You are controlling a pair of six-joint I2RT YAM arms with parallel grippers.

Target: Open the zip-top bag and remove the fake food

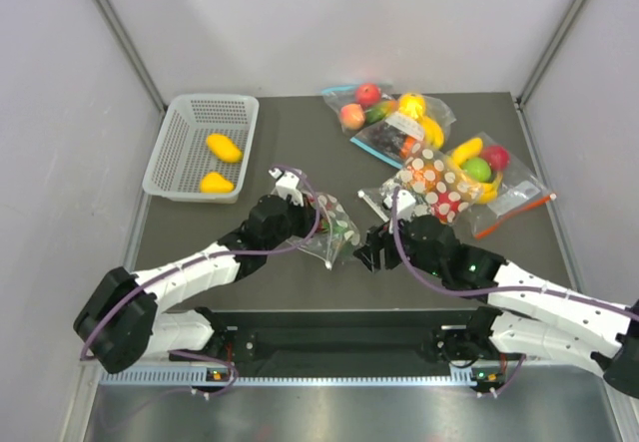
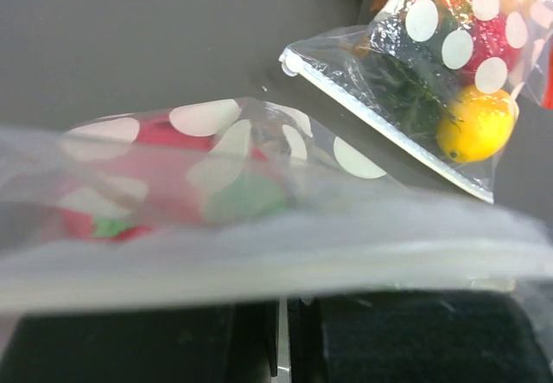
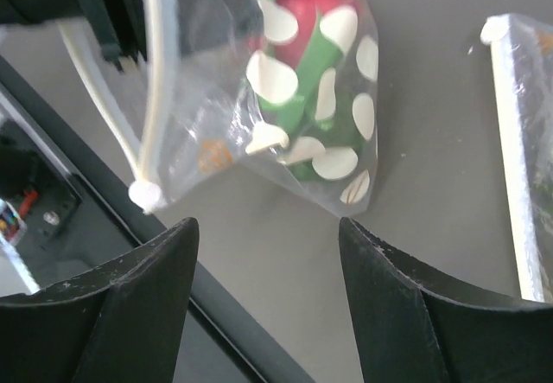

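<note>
the left gripper [image 1: 310, 213] pinches the rim of the zip-top bag [image 1: 335, 230] at frame centre, with red and green fake food [image 3: 304, 7] inside. the right gripper [image 3: 266, 232] gapes empty just beside it; catching both film layers together could leave the mouth sealed.

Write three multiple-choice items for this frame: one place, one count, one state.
1. Where is the zip-top bag? A. lying flat, untouched B. held by the left tool C. under a clear bag
2. How many yellow pieces lie in the basket? A. one B. two C. four
3. The right tool is: A. open, empty B. shut on the bag C. shut on a fruit
Answers: B, the left tool grips its top edge; B, two show on the mesh; A, jaws apart, nothing between.
</note>
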